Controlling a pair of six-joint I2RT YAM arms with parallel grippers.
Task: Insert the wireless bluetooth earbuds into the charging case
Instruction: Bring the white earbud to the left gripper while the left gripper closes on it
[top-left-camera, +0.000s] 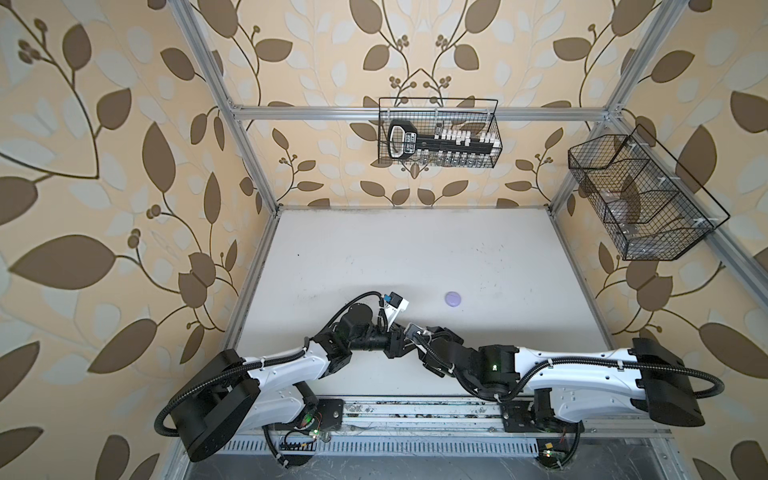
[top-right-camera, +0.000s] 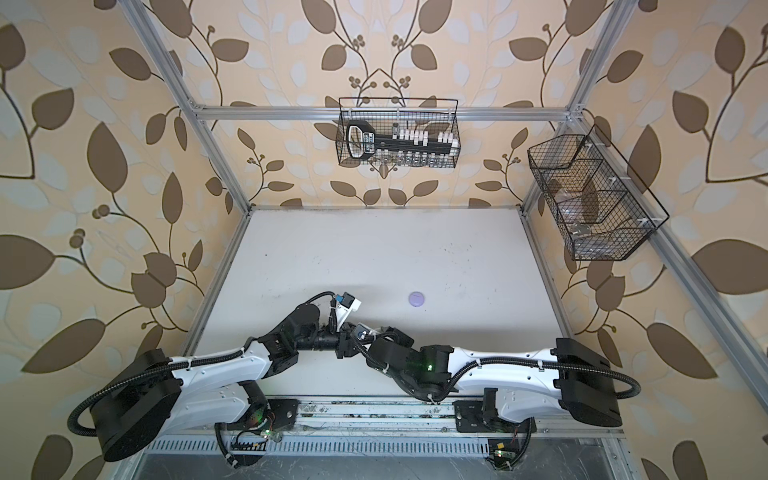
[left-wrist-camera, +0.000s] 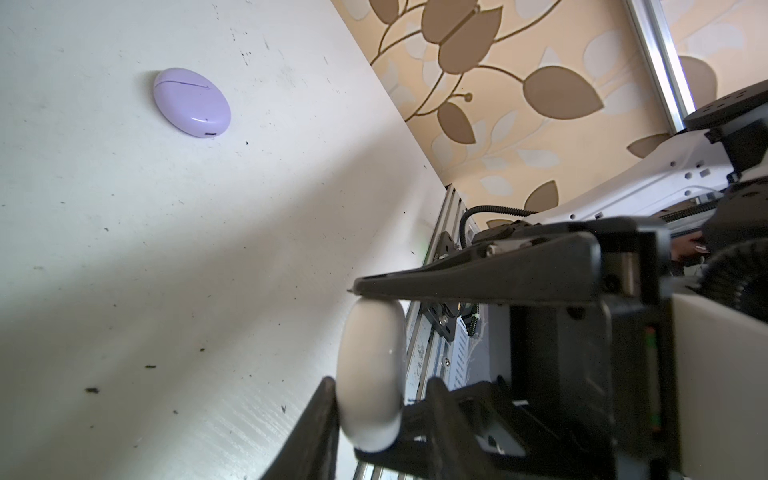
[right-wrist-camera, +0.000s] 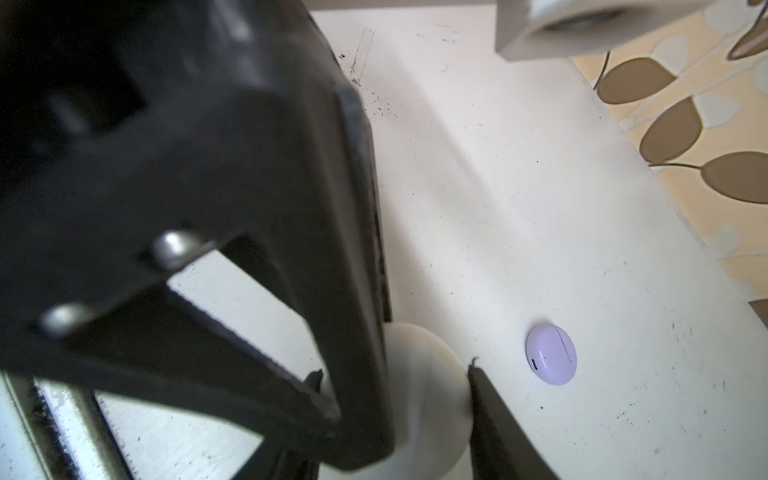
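A white round charging case (left-wrist-camera: 370, 374) (right-wrist-camera: 432, 386) hangs above the table's front middle, closed, with both grippers on it. My left gripper (left-wrist-camera: 380, 380) is shut across its flat faces. My right gripper (right-wrist-camera: 395, 374) is shut across its rim, and one of its fingers (left-wrist-camera: 478, 278) lies on the case's edge. The left gripper's finger (right-wrist-camera: 291, 208) hides half of the case in the right wrist view. In both top views the two wrists meet and cover the white case. A lavender charging case (top-left-camera: 453, 299) (top-right-camera: 417, 299) (left-wrist-camera: 192, 102) (right-wrist-camera: 551, 354) lies closed on the table. No earbuds are in view.
A wire basket (top-left-camera: 440, 133) holding a black tool rack hangs on the back rail. A second wire basket (top-left-camera: 640, 199) hangs on the right frame. The arms' mounting rail (top-left-camera: 415, 411) runs along the front edge of the white table (top-left-camera: 415, 249).
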